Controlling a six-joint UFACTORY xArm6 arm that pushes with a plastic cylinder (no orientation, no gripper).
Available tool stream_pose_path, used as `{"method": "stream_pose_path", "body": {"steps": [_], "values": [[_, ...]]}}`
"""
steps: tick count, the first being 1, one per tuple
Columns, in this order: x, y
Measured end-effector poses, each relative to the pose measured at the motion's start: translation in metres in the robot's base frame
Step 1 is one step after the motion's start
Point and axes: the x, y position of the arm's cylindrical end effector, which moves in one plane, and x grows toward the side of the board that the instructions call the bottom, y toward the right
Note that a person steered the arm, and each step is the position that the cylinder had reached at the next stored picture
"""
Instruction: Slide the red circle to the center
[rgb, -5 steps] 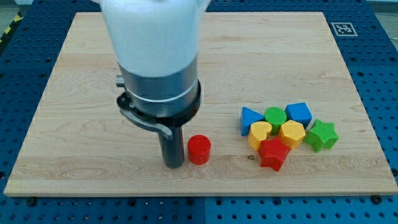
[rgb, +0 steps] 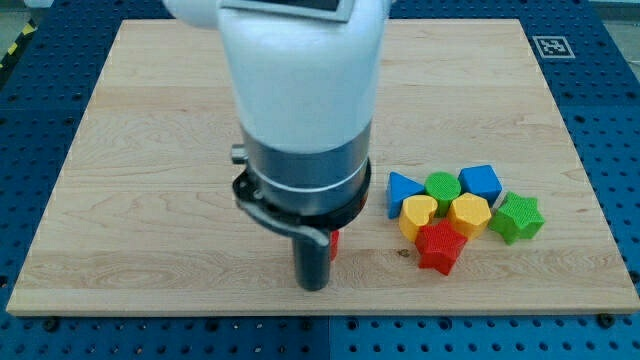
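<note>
The red circle (rgb: 334, 241) is almost wholly hidden behind my rod; only a thin red sliver shows at the rod's right side, below the board's middle. My tip (rgb: 313, 286) rests on the board right in front of the circle, at its lower left, near the board's bottom edge. The arm's white and grey body covers the board's centre.
A cluster sits at the view's right: blue triangle (rgb: 402, 188), green circle (rgb: 443, 185), blue block (rgb: 481, 183), yellow heart (rgb: 418, 213), yellow hexagon (rgb: 469, 214), green star (rgb: 518, 217), red star (rgb: 440, 246). The blue surface (rgb: 120, 150) has a marker tag (rgb: 549, 45) at top right.
My rod has moved to the view's right and a little down, from the circle's left side to in front of it. It now hides most of the red circle.
</note>
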Motion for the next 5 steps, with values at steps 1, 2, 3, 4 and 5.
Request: {"method": "stream_pose_path", "body": {"steps": [1, 2, 3, 4, 5], "values": [[-0.020, 0.016], [-0.037, 0.029], [-0.048, 0.019], [-0.055, -0.003], [-0.058, -0.010]]}}
